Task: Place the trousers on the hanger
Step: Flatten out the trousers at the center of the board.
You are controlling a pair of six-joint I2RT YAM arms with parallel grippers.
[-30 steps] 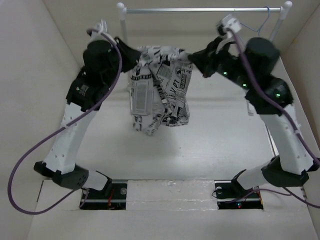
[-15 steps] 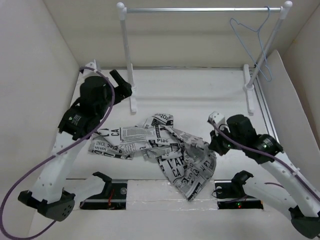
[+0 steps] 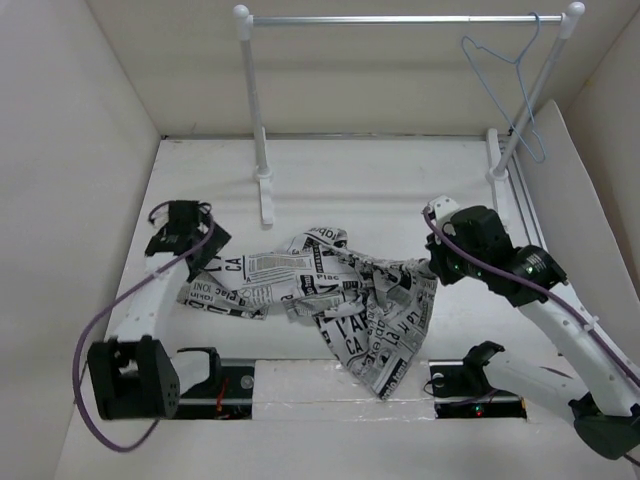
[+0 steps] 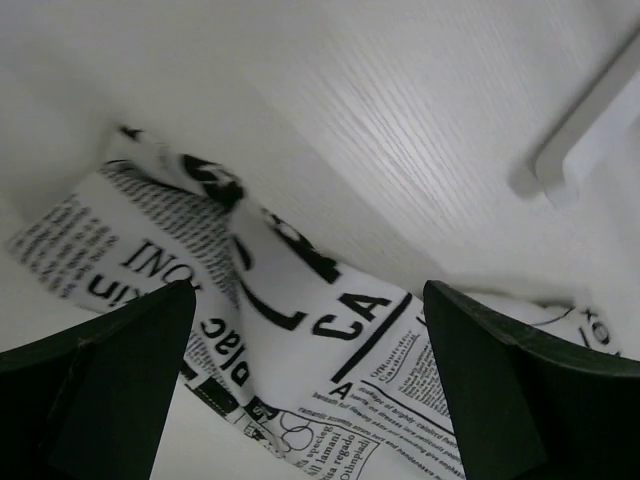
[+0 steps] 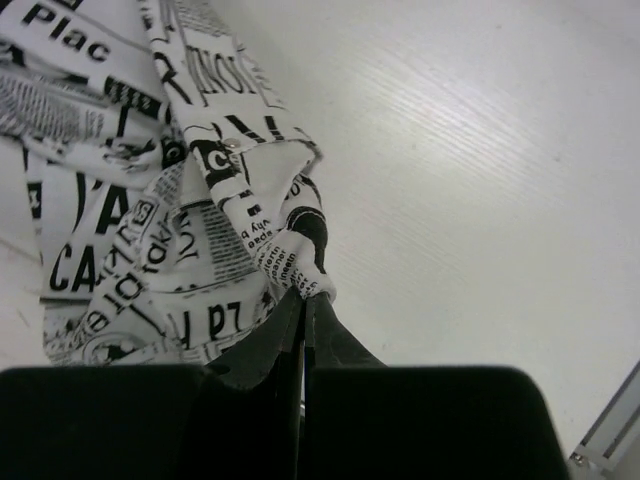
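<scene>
The trousers (image 3: pixel 320 300), white with black newsprint, lie crumpled across the near part of the table; one leg trails toward the front edge. My left gripper (image 3: pixel 204 257) stands open just over their left end. In the left wrist view its dark fingers (image 4: pixel 120 370) are spread wide, the trousers (image 4: pixel 290 300) lie below the left gripper (image 4: pixel 310 380), and nothing is held. My right gripper (image 3: pixel 436 268) is shut on a fold at their right edge; the right gripper (image 5: pixel 305 298) pinches a bunched fold of the trousers (image 5: pixel 180 200). The hanger (image 3: pixel 510 75) hangs from the rail, far right.
A silver rail (image 3: pixel 400 18) spans the back on two white posts (image 3: pixel 252 110), whose feet (image 3: pixel 265 205) stand on the table behind the garment. Pale walls close in left and right. A metal track (image 3: pixel 530 215) runs along the right side.
The trousers, earlier held up between both grippers, now lie on the table. My left gripper has let go and opened, and that arm has dropped low beside their left end. The right gripper keeps its hold.
</scene>
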